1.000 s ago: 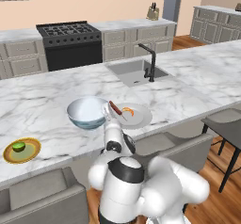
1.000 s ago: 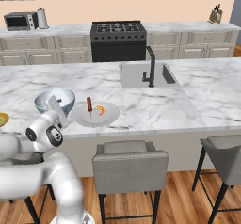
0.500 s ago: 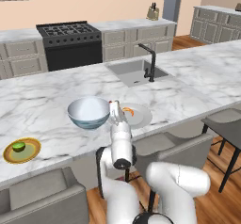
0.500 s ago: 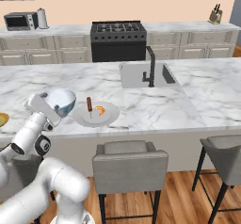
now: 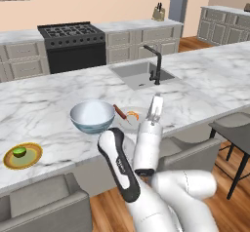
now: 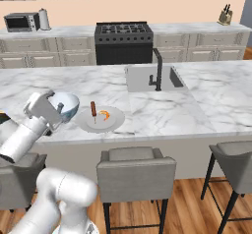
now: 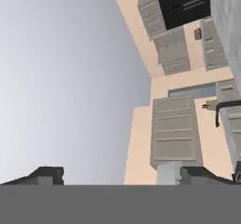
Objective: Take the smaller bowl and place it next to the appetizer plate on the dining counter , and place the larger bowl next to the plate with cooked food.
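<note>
Dining counter (image 5: 49,104) — one larger bowl (image 5: 92,116), two plates

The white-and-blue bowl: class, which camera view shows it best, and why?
The left base view: the bowl sits whole and unblocked on the counter, its pale inside visible. In the right base view, the claw covers its left side.

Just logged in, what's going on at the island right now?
The larger bowl sits on the dining counter beside the plate with cooked food. The gripper is open, empty and raised off the counter near that plate. The appetizer plate sits alone farther left; no smaller bowl beside it yet.
</note>
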Controlling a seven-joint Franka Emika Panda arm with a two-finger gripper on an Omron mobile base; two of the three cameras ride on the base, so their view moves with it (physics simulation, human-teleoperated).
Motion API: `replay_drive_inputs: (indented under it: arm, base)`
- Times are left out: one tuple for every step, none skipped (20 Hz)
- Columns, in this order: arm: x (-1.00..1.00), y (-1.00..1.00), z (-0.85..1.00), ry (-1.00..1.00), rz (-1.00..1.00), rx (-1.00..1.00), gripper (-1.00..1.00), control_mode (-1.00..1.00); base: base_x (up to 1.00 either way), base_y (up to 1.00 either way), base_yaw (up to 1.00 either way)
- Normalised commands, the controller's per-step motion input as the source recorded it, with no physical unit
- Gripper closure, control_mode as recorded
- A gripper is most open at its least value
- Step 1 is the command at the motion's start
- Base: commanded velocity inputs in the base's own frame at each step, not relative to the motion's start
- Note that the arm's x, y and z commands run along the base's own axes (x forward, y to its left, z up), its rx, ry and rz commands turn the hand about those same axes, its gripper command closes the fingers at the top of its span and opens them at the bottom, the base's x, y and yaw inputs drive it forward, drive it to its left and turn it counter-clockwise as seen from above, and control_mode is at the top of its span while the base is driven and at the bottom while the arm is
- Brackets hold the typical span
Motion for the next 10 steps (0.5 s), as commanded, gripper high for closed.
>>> replay_drive_inputs:
  arm:
    - [-1.00,-0.76,1.00,0.12,-0.04,0.64,-1.00,-1.00]
    - [-1.00,-0.72,1.00,0.21,-0.03,0.56,-1.00,-1.00]
    - [-1.00,-0.69,1.00,0.36,-0.03,0.50,-1.00,-1.00]
    - [-1.00,-0.66,1.00,0.50,-0.03,0.30,-1.00,-1.00]
    - [-1.00,-0.68,0.68,0.53,-0.02,0.07,-1.00,-1.00]
    - [-1.00,-0.71,0.33,0.55,-0.01,-0.02,-1.00,-1.00]
    - [-1.00,-0.66,0.04,0.60,0.00,-0.23,-1.00,-1.00]
    - [-1.00,-0.55,0.00,0.61,0.00,-0.41,-1.00,-1.00]
    - [-1.00,-0.41,-0.17,0.60,0.00,-0.60,-1.00,-1.00]
    - [-1.00,-0.29,-0.52,0.54,0.00,-0.85,-1.00,-1.00]
  base:
    - [0.00,0.00,0.00]
    - [0.00,0.00,0.00]
    - [0.00,0.00,0.00]
    - [0.00,0.00,0.00]
    - [0.00,0.00,0.00]
    - [0.00,0.00,0.00]
    - [0.00,0.00,0.00]
    - [0.00,0.00,0.00]
    - [0.00,0.00,0.00]
    - [0.00,0.00,0.00]
